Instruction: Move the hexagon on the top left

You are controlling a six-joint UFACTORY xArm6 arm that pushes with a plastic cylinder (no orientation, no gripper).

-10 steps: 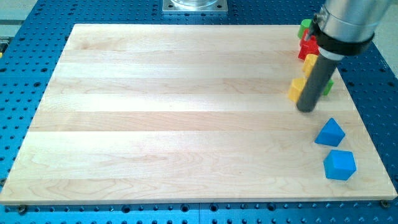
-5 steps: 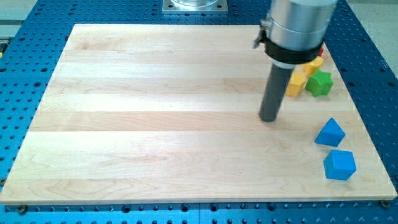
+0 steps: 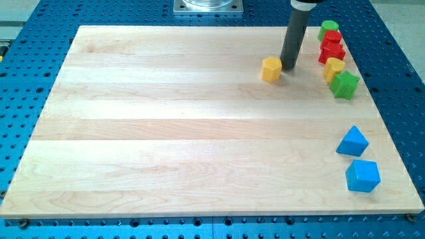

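Wooden board (image 3: 166,133) on blue pegboard (image 3: 26,226): yellow hexagon (image 3: 271,69) in upper right half, my tip (image 3: 289,68) (bare rod, no jaws) just beside its right edge; other blocks far right.

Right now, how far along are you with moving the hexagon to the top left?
Done: the yellow hexagon sits apart from the cluster at the view's right. In hand: my tip is just right of it. Left: most of the board toward the view's top left.
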